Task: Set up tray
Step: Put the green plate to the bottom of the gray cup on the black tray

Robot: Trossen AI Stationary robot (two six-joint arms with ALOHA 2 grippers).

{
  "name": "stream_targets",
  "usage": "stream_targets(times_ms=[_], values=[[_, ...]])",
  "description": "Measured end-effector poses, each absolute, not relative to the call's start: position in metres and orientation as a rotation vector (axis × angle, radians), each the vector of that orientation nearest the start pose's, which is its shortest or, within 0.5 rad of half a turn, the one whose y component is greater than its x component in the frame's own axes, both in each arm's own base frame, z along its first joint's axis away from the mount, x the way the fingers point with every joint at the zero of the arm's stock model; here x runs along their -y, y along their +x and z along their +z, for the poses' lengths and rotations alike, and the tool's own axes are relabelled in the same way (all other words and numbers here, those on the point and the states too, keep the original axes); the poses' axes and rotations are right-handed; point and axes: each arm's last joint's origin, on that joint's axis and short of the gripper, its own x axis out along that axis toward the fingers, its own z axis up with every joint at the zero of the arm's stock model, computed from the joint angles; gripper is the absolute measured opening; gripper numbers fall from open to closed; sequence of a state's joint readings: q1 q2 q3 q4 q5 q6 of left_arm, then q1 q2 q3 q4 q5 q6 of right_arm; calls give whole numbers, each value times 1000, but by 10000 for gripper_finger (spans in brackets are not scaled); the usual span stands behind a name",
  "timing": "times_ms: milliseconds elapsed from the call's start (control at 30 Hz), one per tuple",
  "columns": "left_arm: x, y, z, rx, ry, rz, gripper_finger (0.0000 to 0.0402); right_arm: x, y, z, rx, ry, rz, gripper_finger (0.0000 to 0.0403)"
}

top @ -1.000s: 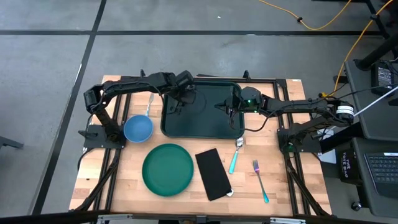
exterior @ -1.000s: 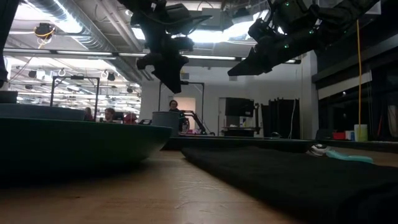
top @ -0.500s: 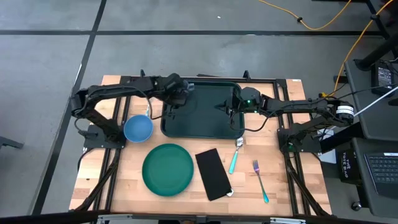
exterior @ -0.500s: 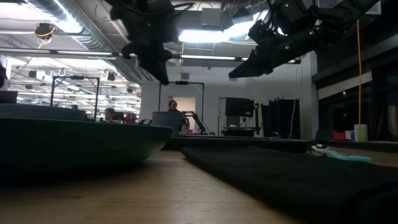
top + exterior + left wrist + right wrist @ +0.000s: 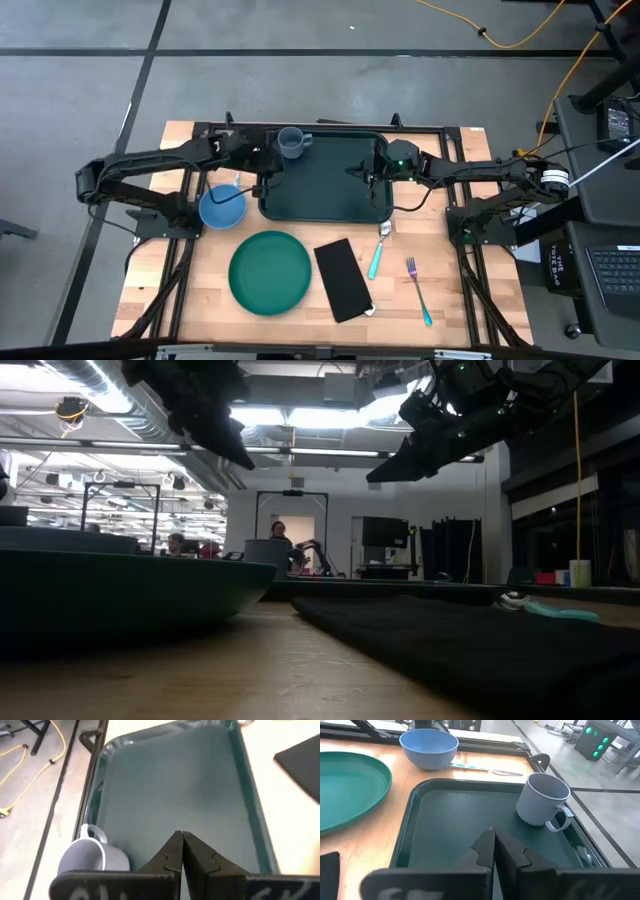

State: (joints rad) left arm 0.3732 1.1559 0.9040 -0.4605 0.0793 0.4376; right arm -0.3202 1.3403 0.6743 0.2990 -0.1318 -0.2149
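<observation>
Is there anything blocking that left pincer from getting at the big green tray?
Nothing visible does. The left pincer, fingers shut, hangs at the tray's left rim. The only thing in the tray is a grey mug, upright in the far left corner, off to the side. The right pincer waits over the tray's right side.

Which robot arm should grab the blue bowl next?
Probably the left. The left gripper sits by the tray's left rim, next to the blue bowl. The right gripper is across the tray, farther from the bowl.
</observation>
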Motion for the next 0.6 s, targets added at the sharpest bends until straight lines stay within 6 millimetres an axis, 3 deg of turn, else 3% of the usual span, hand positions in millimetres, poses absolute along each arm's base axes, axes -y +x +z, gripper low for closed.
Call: stream_targets(times_ms=[167, 333, 600], values=[[-65, 228, 275, -760, 234, 155, 1, 85, 267, 225, -346, -133, -152, 13], [-29, 240, 268, -792, 286, 130, 2, 82, 268, 225, -343, -119, -143, 11], [20, 245, 264, -767, 140, 116, 1, 59, 274, 223, -362, -175, -59, 7]])
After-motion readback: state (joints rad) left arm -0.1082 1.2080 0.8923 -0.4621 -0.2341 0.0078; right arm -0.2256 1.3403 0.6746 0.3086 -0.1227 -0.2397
